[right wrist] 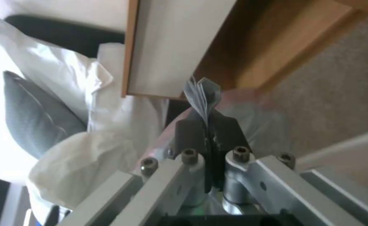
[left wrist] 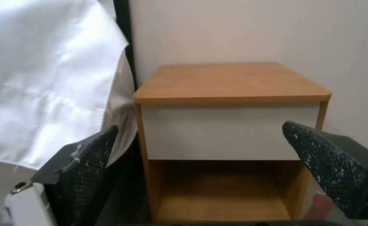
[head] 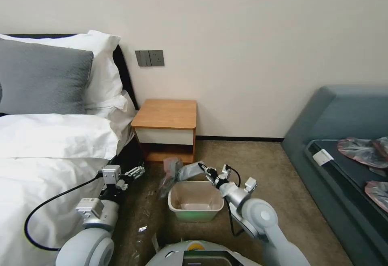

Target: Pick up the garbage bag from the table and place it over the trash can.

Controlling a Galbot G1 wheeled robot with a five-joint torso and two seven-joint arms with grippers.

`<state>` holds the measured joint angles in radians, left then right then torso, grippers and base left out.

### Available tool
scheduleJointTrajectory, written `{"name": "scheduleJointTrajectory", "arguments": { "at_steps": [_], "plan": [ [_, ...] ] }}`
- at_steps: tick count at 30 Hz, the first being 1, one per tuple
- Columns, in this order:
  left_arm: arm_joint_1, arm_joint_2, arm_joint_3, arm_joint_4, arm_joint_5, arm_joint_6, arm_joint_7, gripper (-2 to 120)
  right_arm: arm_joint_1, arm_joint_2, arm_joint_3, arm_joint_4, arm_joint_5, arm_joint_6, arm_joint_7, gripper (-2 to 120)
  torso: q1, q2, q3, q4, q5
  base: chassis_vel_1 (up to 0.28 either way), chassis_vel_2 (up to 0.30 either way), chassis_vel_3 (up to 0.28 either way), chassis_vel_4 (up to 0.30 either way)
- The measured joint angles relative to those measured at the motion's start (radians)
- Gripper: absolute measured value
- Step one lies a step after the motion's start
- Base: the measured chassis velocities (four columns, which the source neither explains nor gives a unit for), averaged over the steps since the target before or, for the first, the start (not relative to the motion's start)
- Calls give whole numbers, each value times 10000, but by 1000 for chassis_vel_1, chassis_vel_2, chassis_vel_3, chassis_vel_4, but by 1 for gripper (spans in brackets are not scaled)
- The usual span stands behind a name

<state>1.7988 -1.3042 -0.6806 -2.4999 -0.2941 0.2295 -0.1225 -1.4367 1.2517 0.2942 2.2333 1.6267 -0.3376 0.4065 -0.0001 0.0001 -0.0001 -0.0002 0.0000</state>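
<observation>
Right tool [head: 203, 166] pinching garbage bag [head: 178, 173] over trash can [head: 195, 201], left tool [head: 135, 173] wide, near bed [head: 48, 153]

The garbage bag [right wrist: 201, 94] is largely screened by the right gripper [right wrist: 209, 125] clamped on a protruding fold — its rim is blurred. The table [left wrist: 234, 103] is cut off at the lower shelf. The trash can [head: 195, 201] base is not hidden by the robot's torso.
</observation>
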Motion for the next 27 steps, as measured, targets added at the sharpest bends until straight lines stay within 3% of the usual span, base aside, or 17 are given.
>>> {"name": "scheduleJointTrajectory", "arguments": {
  "at_steps": [6,16,27],
  "plan": [
    [-47,-3,38,-1,-2,0,0,100,-280,-358,84,303,-115,-195,98,0,0,0,0,2,1,0,0,0,0],
    [-109,80,-22,-1,-38,-9,-44,100,-678,-510,-178,426,-1552,-659,162,0,0,0,1,2,0,0,0,0,0],
    [-229,186,17,0,-121,-23,-118,100,-994,-541,4,526,-2079,-1000,499,34,0,-1,1,2,1,0,0,0,0]
  ]
}}
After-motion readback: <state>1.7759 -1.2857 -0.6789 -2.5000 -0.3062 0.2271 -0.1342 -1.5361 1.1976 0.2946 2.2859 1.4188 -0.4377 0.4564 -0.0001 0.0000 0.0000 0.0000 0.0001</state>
